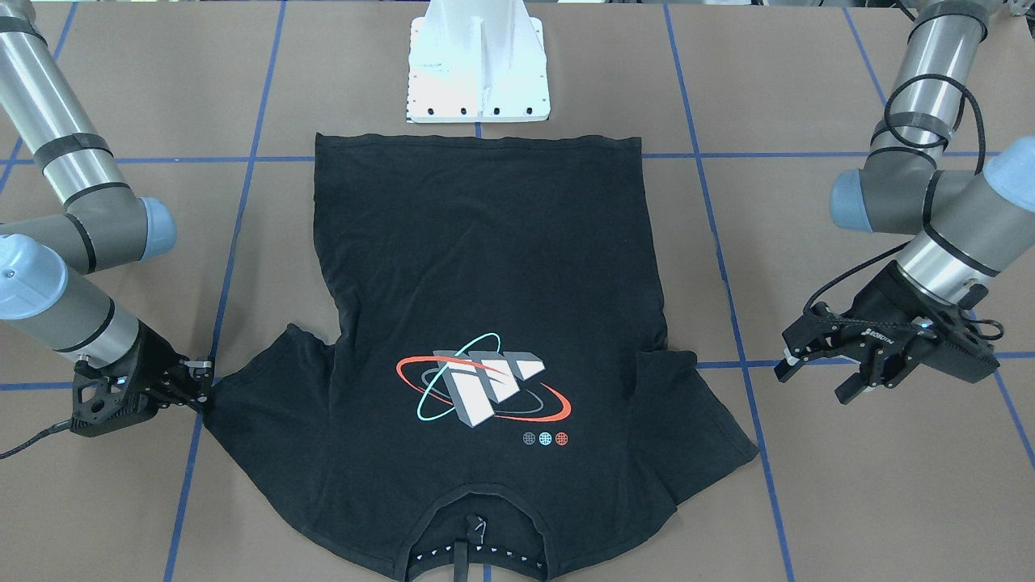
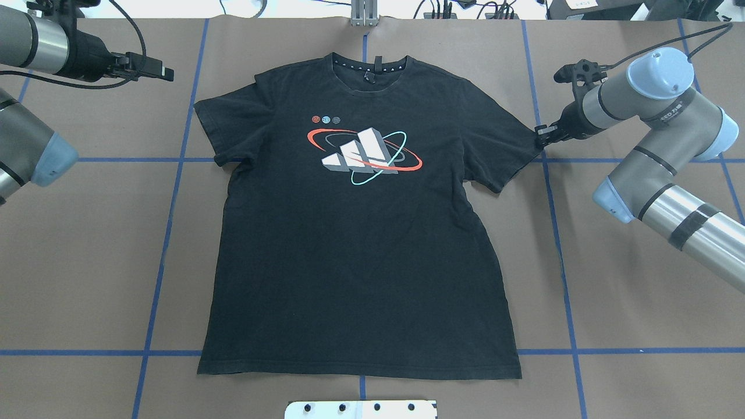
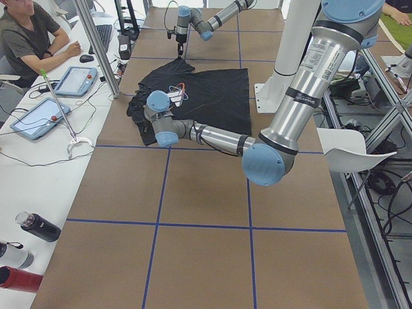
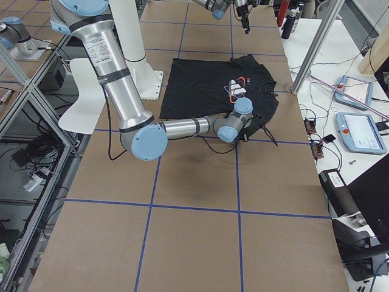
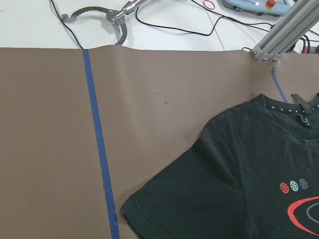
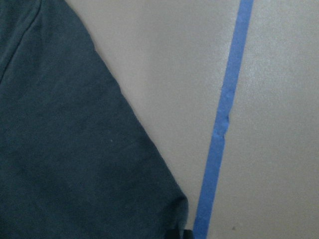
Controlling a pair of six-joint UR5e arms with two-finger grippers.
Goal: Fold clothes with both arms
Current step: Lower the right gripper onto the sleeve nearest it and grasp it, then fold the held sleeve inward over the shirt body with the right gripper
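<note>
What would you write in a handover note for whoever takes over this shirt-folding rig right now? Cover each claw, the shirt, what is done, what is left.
T-shirt: flat on the table, print up, unfolded.
Left claw: open, above the table beside the T-shirt, holding nothing.
Right claw: at a sleeve tip; closing on the cloth.
Done: spread out.
Left: every fold.

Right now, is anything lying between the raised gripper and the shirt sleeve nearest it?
Nothing visible. Between the left gripper and the T-shirt lie only bare table and a blue tape line. The right gripper is at the other sleeve.
</note>
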